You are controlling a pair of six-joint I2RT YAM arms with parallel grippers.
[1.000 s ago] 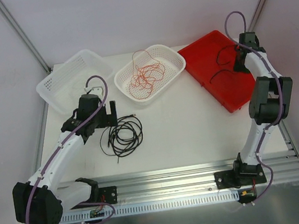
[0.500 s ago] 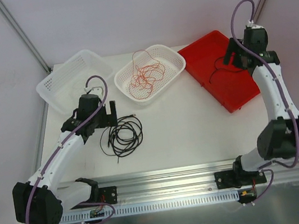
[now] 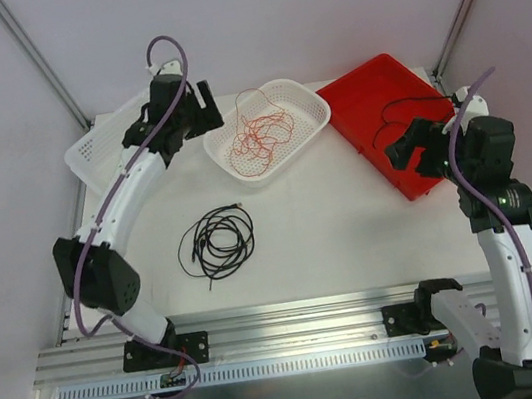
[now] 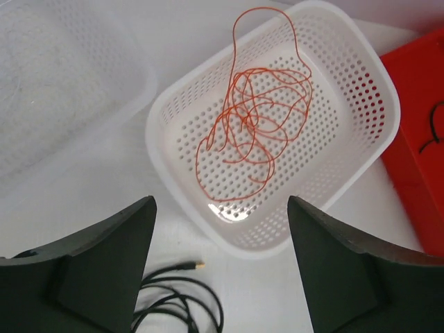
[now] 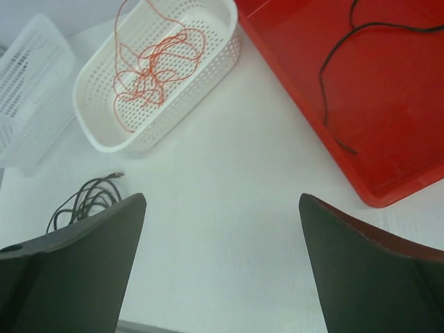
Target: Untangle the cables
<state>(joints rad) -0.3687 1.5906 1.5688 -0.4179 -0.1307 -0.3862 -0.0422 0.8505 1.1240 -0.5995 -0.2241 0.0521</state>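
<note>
A tangled red-orange cable (image 3: 262, 139) (image 4: 253, 132) (image 5: 156, 66) lies in the white perforated basket (image 3: 303, 102). On the bare table lies a coiled black cable (image 3: 217, 243) (image 4: 177, 305) (image 5: 83, 198). Another black cable (image 3: 388, 107) (image 5: 347, 69) lies loose in the red tray (image 3: 371, 92). My left gripper (image 3: 203, 108) (image 4: 220, 229) hangs open and holds nothing. It is high over the near-left corner of the white basket. My right gripper (image 3: 405, 152) (image 5: 222, 208) is open and holds nothing, above the table at the tray's near edge.
A clear plastic basket (image 3: 96, 145) (image 4: 62, 90) stands at the back left, beside the white basket. The red tray (image 5: 402, 125) fills the back right. An aluminium rail (image 3: 295, 316) runs along the near table edge.
The left arm rose from beside the black coil and swung back over the baskets. The right gripper opened, left the black cable in the red tray and pulled back toward the near side.
</note>
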